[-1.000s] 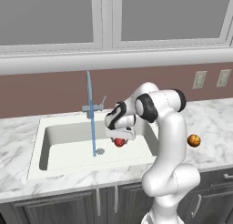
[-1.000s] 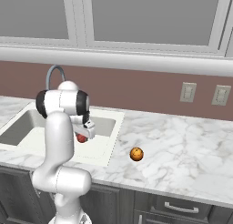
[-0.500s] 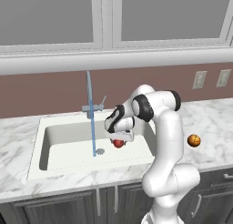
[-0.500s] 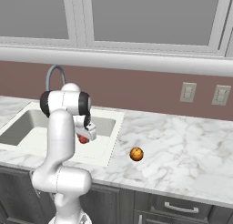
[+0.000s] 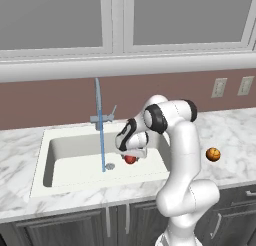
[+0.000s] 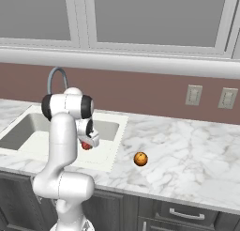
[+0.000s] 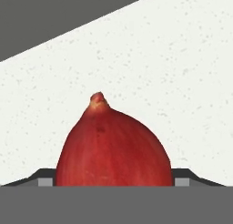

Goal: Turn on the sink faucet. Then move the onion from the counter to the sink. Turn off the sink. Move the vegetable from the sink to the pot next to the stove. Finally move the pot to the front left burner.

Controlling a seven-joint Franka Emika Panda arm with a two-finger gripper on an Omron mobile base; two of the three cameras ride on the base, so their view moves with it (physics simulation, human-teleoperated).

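the gripper (image 5: 131, 157) had eased lower over the sink (image 5: 75, 150), jaws closed around the onion (image 5: 131, 159).

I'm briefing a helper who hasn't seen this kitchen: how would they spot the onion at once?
Find the cream-white sink set in the marble counter, water streaming from its faucet. The onion sits low over the basin's right half, under the gripper. It is plain glossy red with a pointed tip, unlike the orange ball out on the counter.

No legible txt or labels.
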